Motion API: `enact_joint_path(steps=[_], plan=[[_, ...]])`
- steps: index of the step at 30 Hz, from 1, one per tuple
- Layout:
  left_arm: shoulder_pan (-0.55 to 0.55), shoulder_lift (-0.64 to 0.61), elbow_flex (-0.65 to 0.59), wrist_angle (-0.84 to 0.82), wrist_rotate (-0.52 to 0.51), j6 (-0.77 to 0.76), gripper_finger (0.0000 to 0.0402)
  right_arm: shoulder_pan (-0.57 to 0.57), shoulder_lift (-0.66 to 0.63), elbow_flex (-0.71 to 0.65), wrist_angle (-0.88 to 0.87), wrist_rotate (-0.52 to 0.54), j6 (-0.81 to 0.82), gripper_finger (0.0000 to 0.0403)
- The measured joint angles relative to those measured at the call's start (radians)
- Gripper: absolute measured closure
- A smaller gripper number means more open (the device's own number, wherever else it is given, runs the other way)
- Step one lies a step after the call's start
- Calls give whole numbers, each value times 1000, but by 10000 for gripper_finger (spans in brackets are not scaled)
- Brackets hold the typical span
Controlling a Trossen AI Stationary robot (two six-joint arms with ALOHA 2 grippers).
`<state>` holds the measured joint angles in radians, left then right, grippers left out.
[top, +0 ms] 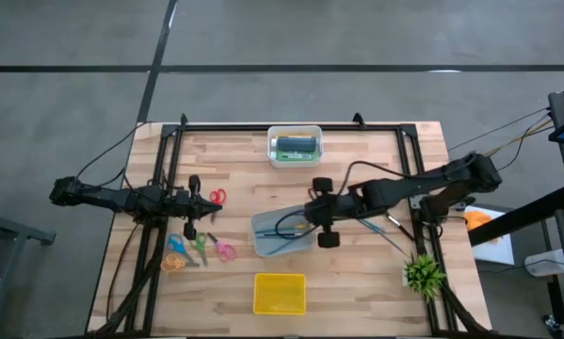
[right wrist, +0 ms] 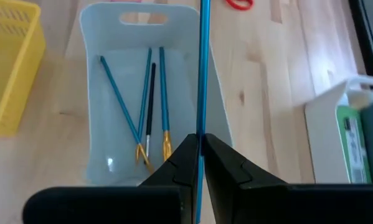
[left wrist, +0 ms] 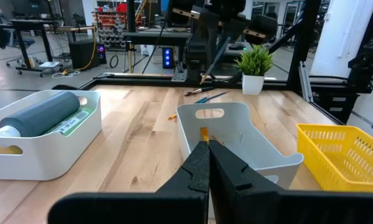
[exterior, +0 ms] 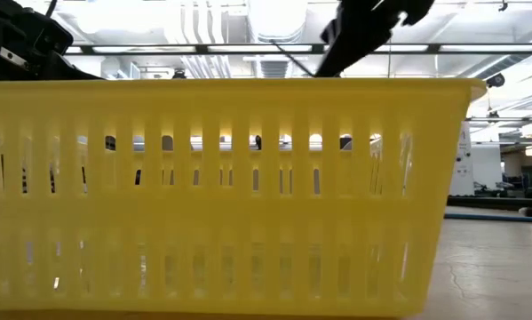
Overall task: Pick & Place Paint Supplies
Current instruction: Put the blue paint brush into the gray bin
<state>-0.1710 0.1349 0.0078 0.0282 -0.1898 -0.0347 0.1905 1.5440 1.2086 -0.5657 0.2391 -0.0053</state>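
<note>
now | right gripper [right wrist: 199, 146] | jaws clamp thin blue brush [right wrist: 203, 68]

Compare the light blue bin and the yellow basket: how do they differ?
The light blue bin has solid walls with a handle cutout; the yellow basket has slotted walls. The bin lies askew and holds blue-handled brushes; the basket sits square to the table edge, with no contents visible. Both are open-topped and rest on the wooden table.

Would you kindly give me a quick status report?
Right gripper shut on blue brush, above pale bin holding four brushes. Left gripper shut, idle. Nothing in the way.
</note>
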Motion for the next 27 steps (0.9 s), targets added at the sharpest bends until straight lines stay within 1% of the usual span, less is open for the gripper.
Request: enact_joint_path(steps=[6,10,15,20,27], plan=[[0,0,0,0,0,0,401,-29,139,132,-18,-21,-92,385],[0,0,0,0,0,0,401,-52,241,245,-84,-89,-130,385],[0,0,0,0,0,0,401,-73,361,364,-188,-110,-140,385],[0,0,0,0,0,0,401,-80,464,446,-264,-113,-156,385],[0,0,0,0,0,0,401,-83,571,524,-300,-145,-155,385]])
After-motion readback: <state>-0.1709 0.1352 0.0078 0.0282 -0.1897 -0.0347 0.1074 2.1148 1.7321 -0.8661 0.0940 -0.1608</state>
